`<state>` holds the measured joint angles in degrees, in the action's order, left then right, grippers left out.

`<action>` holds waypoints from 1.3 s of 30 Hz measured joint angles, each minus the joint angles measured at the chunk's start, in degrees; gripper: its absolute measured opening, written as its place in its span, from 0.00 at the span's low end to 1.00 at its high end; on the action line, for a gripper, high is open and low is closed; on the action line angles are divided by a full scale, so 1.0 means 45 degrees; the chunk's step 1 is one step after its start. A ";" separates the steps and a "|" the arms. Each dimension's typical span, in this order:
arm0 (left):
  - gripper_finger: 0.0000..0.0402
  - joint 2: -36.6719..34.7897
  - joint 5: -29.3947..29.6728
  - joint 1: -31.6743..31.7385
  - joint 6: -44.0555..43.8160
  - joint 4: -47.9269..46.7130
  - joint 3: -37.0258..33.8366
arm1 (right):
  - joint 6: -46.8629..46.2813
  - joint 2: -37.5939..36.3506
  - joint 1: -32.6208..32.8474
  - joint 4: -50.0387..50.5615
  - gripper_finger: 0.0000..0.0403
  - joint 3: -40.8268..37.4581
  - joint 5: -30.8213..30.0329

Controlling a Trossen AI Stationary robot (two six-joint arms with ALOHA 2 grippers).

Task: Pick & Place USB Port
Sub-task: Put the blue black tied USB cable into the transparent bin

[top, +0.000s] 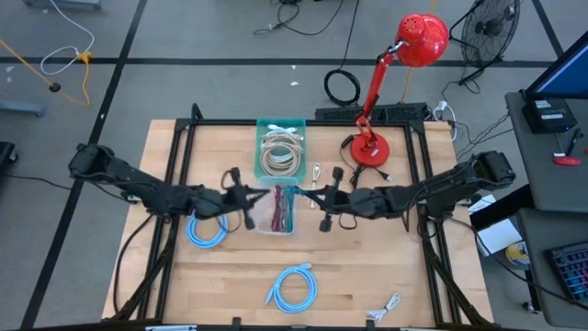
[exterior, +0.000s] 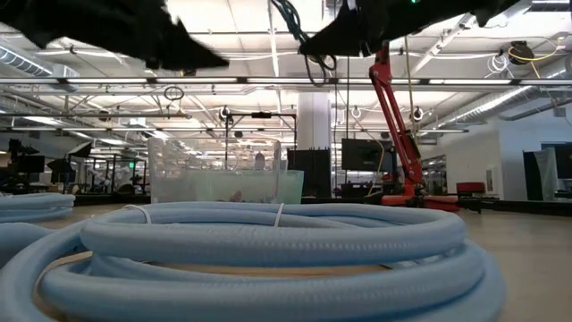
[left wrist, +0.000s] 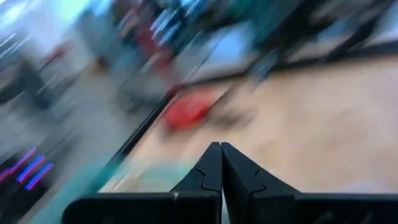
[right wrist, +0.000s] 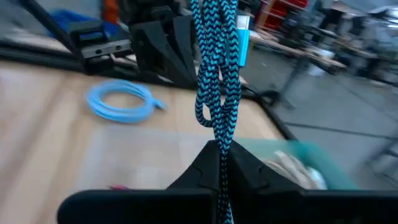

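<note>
A braided blue-and-black cable point(right wrist: 216, 81) is pinched by the closed right gripper point(right wrist: 221, 163); the left gripper point(left wrist: 221, 167), at nine o'clock, is closed empty.

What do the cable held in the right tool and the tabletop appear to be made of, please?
The cable looks fabric-braided: a teal-and-black zigzag weave, matte. The tabletop appears to be pale wood, with visible plank grain and a smooth finish.

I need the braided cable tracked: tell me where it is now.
The blue-and-black braided cable hangs pinched in the right gripper, held above the clear bin at mid-table, with the left gripper just across that bin.
</note>
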<state>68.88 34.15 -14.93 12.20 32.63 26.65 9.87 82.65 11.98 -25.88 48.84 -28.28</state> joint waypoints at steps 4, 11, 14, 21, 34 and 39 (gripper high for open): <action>0.00 0.0103 -0.3339 0.0565 0.1864 0.4437 -0.1316 | -0.0370 0.0000 -0.0208 -0.0580 0.00 0.0000 0.1284; 0.12 0.0116 -0.5852 0.1562 0.0839 0.4674 -0.0967 | -0.0417 0.0000 -0.0343 -0.0887 0.00 0.0005 0.1687; 0.26 0.0117 -0.6301 0.1728 0.0517 0.4103 -0.0473 | -0.0417 0.0000 -0.0348 -0.0953 0.00 0.0005 0.1692; 0.48 0.0708 -0.5991 0.1802 0.0594 0.3343 0.0686 | -0.0491 0.0022 -0.0445 -0.1944 0.00 0.0005 0.2347; 0.50 0.2697 -0.5711 0.2020 0.0525 0.3500 0.2216 | -0.1191 0.1238 -0.1409 -0.3273 0.00 0.0015 0.3401; 0.50 0.2710 -0.5571 0.2073 0.0343 0.3540 0.2233 | -0.1078 0.1211 -0.1397 -0.3459 0.00 0.0016 0.3345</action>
<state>81.08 9.08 -5.60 13.74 48.56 36.70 5.02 88.10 5.69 -41.44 48.91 -13.23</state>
